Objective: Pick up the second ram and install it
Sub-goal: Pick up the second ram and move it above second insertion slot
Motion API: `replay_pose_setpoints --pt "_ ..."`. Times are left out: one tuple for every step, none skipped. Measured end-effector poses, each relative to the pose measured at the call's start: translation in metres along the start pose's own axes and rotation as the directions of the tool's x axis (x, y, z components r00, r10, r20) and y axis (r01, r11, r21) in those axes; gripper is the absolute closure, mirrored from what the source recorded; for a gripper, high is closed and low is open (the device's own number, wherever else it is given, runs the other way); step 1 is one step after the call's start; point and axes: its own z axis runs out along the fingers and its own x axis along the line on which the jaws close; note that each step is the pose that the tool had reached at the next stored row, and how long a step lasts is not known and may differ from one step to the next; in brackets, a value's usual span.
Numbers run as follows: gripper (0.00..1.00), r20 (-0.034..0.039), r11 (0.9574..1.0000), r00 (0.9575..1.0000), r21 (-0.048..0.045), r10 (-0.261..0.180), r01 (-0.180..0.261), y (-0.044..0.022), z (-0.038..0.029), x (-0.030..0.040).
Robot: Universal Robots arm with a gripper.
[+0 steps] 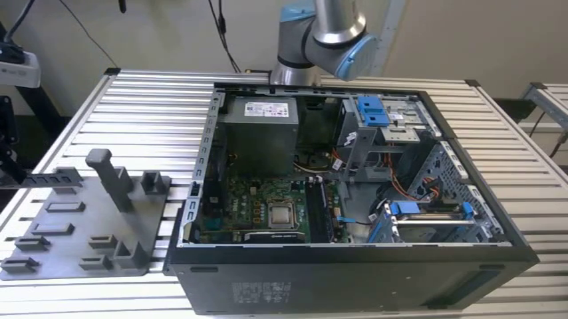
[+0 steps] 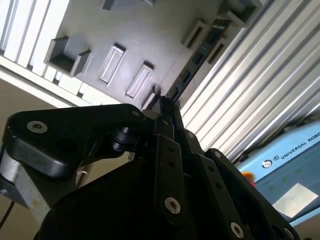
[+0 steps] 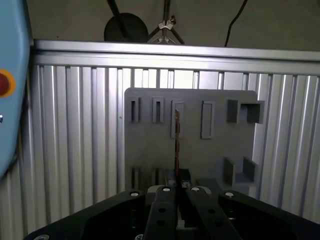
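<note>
The second ram (image 3: 176,137) is a thin dark board seen edge-on, reaching out from between my fingers toward the grey fixture plate (image 3: 215,150) far below. My gripper (image 3: 176,181) is shut on its near end. In the second wrist view the ram (image 2: 197,57) runs as a long dark strip from the gripper (image 2: 165,106) across the plate (image 2: 150,40). In the exterior view the open computer case (image 1: 355,266) lies on the table, with the motherboard (image 1: 239,199) and its silver processor chip (image 1: 282,214) inside.
The grey fixture plate (image 1: 71,232) with slots and upright posts lies at the exterior view's left of the case. The arm's base (image 1: 315,40) stands behind the case. Blue clips (image 1: 373,109) and drive cages fill the case's right half. The ribbed metal table (image 1: 142,113) surrounds everything.
</note>
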Motion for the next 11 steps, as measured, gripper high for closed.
replay_pose_setpoints --pt "0.86 -0.0001 1.0000 1.0000 0.0000 0.000 0.000 -0.0001 -0.0019 -0.0001" --pt "0.86 0.0000 1.0000 1.0000 0.0000 0.000 0.000 -0.0001 -0.0037 -0.0001" --pt "0.86 0.0000 1.0000 1.0000 0.0000 0.000 0.000 -0.0002 -0.0055 -0.0002" --pt "0.86 0.0000 1.0000 1.0000 0.0001 0.000 0.000 -0.0002 -0.0073 -0.0002" --pt "0.86 0.0000 1.0000 1.0000 0.0000 0.000 0.000 -0.0003 -0.0091 -0.0003" --pt "0.86 0.0000 1.0000 1.0000 0.0001 0.000 0.000 -0.0003 -0.0107 -0.0003" --pt "0.86 0.0000 1.0000 1.0000 0.0000 0.000 0.000 -0.0004 -0.0124 -0.0004" --pt "0.86 0.0000 1.0000 1.0000 0.0000 0.000 0.000 -0.0004 -0.0139 -0.0004" --pt "0.86 -0.0001 1.0000 1.0000 0.0000 0.000 0.000 -0.0004 -0.0152 -0.0004" --pt "0.86 0.0001 1.0000 1.0000 0.0002 0.000 0.000 -0.0005 -0.0165 -0.0005" --pt "0.86 0.0000 1.0000 1.0000 0.0001 0.000 0.000 -0.0005 -0.0179 -0.0005"
